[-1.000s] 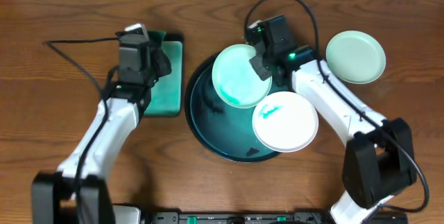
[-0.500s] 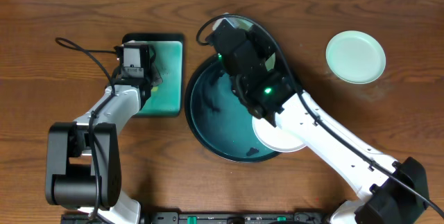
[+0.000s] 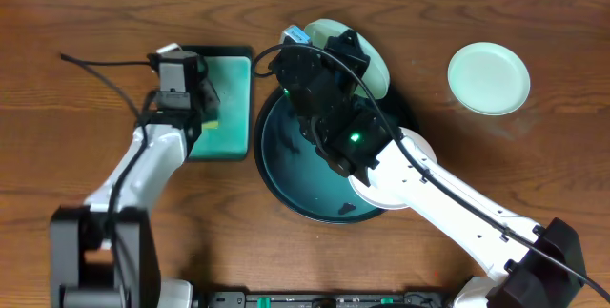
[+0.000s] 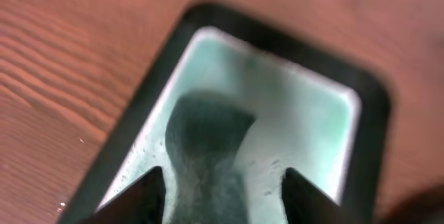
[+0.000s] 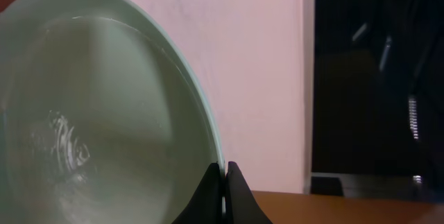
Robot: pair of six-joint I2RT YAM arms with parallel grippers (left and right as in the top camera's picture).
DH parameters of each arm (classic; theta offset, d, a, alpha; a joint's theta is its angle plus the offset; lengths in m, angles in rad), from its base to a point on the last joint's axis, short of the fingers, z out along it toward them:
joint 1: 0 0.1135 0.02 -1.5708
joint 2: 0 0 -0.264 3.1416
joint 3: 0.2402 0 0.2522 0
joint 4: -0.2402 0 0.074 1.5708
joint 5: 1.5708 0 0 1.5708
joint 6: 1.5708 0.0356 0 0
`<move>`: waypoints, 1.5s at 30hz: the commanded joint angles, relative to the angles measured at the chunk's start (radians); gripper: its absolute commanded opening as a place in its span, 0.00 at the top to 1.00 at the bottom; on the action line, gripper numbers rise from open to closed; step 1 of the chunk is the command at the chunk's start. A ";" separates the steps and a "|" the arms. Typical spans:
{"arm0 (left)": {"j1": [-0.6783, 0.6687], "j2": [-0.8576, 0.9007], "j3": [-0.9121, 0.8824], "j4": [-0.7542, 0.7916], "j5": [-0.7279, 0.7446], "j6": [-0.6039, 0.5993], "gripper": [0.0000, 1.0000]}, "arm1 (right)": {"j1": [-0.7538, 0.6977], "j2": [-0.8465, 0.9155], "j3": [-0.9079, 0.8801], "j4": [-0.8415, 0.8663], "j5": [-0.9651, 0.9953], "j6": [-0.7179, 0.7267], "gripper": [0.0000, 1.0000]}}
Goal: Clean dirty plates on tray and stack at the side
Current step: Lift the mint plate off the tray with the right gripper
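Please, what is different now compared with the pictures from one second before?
The right gripper, shut on the rim of a mint-green plate, has carried it from over the round tray toward the tray's far edge and tilted it. The left gripper has opened above the sponge in the rectangular tray. The white plate and the other mint-green plate stayed in place.

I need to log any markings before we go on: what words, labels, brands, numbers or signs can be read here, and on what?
None can be read.
The held plate, the side plate, the white plate, the round tray and the sponge tray bear no lettering.
A blue patch on the right arm is too small to read.
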 commanded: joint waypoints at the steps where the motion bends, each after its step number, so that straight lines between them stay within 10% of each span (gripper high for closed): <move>1: 0.001 -0.055 -0.002 -0.011 -0.006 -0.004 0.36 | 0.008 -0.014 0.000 0.012 0.048 -0.050 0.99; 4: 0.001 -0.060 -0.002 -0.014 -0.006 -0.004 0.21 | 0.008 -0.014 0.000 0.012 0.048 -0.058 0.99; 33: 0.001 -0.060 -0.003 -0.076 -0.006 -0.003 0.20 | 0.008 -0.014 0.000 -0.124 -0.094 0.130 0.99; 45: 0.001 -0.060 -0.003 -0.076 -0.006 -0.003 0.19 | -0.429 -0.014 0.000 -0.222 -0.917 0.704 0.99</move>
